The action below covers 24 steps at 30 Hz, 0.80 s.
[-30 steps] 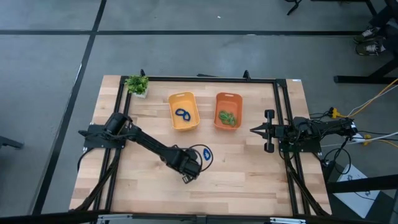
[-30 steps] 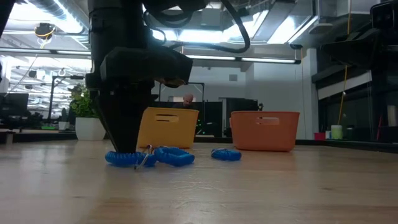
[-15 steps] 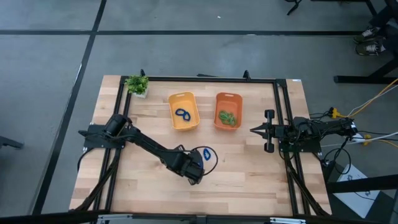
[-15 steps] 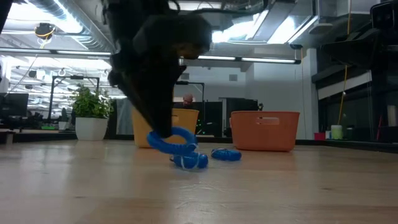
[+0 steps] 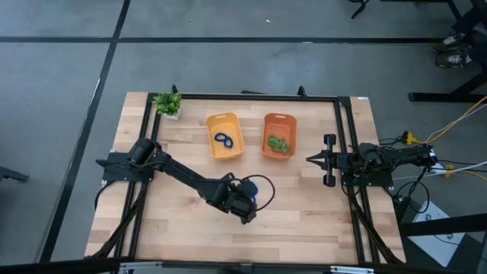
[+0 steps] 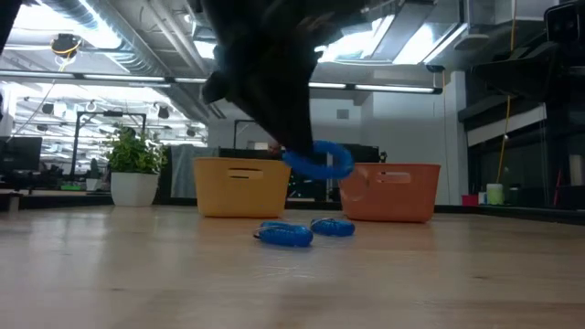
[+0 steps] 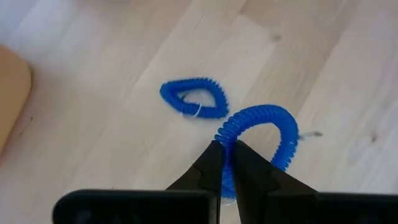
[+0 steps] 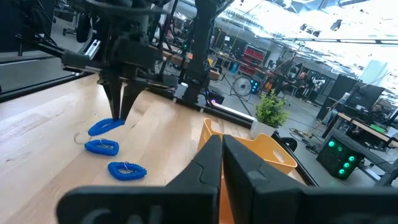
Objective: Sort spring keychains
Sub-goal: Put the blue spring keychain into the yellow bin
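Observation:
My left gripper [image 7: 227,147] is shut on a bright blue spring keychain [image 7: 267,124] and holds it above the middle of the table; it also shows in the low view [image 6: 294,151]. Two more blue keychains [image 6: 283,235] [image 6: 332,227] lie flat on the wood below it; one shows in the left wrist view [image 7: 193,99]. A blue keychain [image 5: 223,139] lies in the yellow bin [image 5: 224,120]. Green keychains [image 5: 278,143] lie in the orange bin [image 5: 279,118]. My right gripper [image 8: 221,142] is shut and empty at the table's right side [image 5: 310,160]. My left gripper pinches the coil of the blue keychain at one end of its loop [image 7: 225,135] between its two fingers. The fingers come from above, pointing down. The loop [image 6: 322,161] sticks out sideways from the fingertips, lifted clear of the table.
A small potted green plant [image 5: 167,103] stands at the table's far left corner. The two bins stand side by side at the far middle. Bare wood lies along the near edge [image 5: 251,243]. A black frame rail [image 5: 346,144] runs along the right side.
My left gripper, down on the table a second ago with its fingers on a blue keychain, has risen and gone toward the table's right edge. The keychain has come up with it and now hangs clear of the wood. One of the other two keychains has stayed put; the nearer one has shifted a little to the right.

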{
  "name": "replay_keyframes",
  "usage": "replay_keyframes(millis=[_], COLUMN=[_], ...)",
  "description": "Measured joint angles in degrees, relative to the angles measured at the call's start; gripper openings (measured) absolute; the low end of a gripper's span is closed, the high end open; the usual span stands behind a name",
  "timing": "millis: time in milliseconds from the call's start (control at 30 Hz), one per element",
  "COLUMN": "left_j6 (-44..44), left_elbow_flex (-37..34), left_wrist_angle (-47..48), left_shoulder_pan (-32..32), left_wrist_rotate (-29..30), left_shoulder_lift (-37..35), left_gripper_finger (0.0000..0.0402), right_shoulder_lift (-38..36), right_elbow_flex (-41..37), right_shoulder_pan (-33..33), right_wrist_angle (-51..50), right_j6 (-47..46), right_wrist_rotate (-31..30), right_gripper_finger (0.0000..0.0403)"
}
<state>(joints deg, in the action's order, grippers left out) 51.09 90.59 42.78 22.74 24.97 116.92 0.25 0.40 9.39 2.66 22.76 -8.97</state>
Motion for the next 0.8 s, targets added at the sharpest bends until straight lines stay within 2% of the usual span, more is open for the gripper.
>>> replay_keyframes(millis=[133,300,467,800], left_j6=[-1.38,-4.39,-8.5,-17.22], left_elbow_flex=[1.02,2.21,4.16,7.51], left_wrist_angle=[-1.14,-1.54,-1.76,-1.91], left_shoulder_pan=[-0.4,-0.75,-1.53,-2.53], left_wrist_rotate=[1.65,7.29,7.59,13.16], left_shoulder_lift=[0.0,-0.02,-0.02,-0.04], left_gripper_finger=[0.0018,0.0018,0.0018,0.0018], right_shoulder_lift=[-0.01,0.0,0.0,0.0], right_elbow_flex=[0.0,0.0,0.01,0.0], right_shoulder_pan=[0.0,0.0,0.0,0.0], right_wrist_angle=[0.0,0.0,0.0,0.0], right_j6=[0.0,-0.02,-0.01,-0.02], right_wrist_rotate=[0.01,0.0,0.0,0.0], right_gripper_finger=[0.0016,0.0016,0.0016,0.0016])
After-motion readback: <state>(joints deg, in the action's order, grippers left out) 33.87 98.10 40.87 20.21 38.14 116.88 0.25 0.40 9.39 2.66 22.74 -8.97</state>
